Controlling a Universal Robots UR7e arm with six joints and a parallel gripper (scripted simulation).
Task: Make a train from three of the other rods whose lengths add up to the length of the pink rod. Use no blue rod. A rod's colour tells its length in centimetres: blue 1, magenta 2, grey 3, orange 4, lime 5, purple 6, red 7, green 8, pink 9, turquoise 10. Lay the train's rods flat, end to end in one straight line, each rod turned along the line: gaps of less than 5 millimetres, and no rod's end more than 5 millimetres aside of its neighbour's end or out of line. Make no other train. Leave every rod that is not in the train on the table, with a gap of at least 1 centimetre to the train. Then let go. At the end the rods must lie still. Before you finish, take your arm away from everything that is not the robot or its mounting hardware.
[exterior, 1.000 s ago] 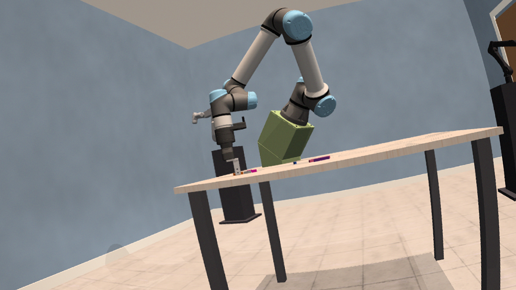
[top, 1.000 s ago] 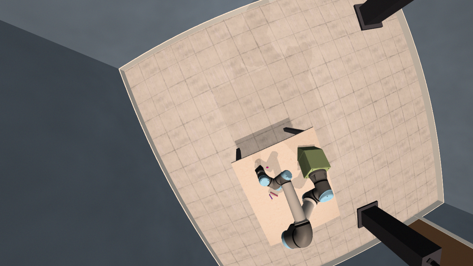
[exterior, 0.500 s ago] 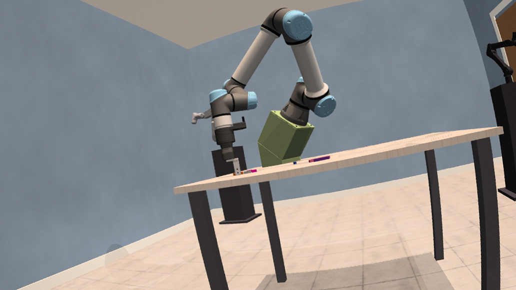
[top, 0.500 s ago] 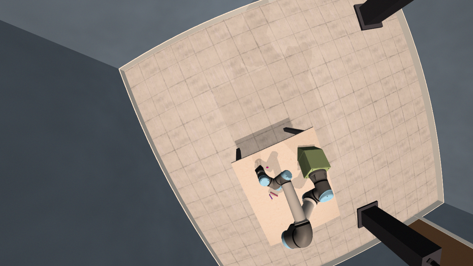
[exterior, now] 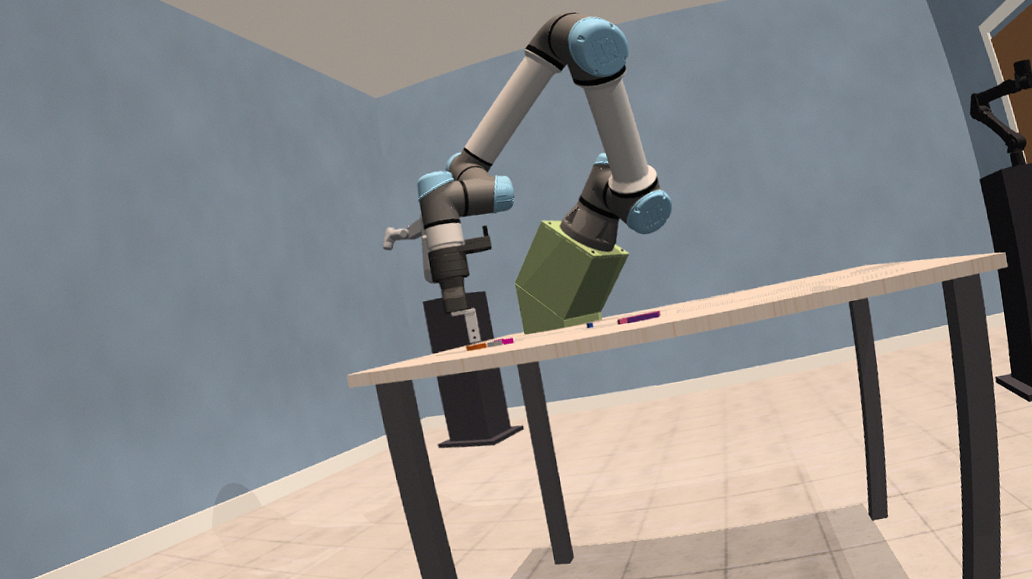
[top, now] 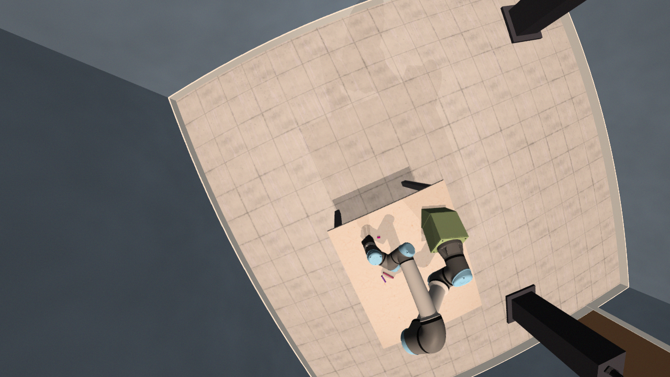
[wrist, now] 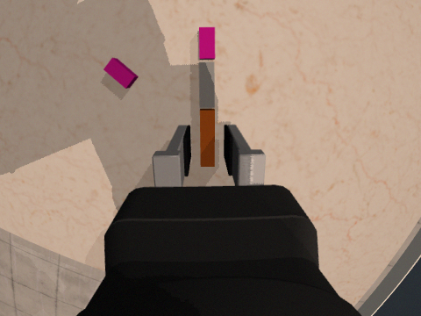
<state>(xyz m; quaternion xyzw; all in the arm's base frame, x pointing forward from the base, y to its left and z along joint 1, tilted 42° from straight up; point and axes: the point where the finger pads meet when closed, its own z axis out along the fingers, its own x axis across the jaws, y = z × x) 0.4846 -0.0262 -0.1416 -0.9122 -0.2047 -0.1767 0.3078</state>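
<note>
In the wrist view an orange rod, a grey rod and a magenta rod lie flat in one straight line, end to end. My gripper is open. Its fingers stand on either side of the orange rod with a gap on each side, a little above the table. The same line shows low at the table's left end in the exterior view: the orange rod, the grey rod, the magenta rod. A second magenta rod lies apart, at an angle.
A pink rod and a purple rod lie together farther along the table. A small blue rod lies nearer to them than to the arm's olive-green base block. The table's edge is close in the wrist view.
</note>
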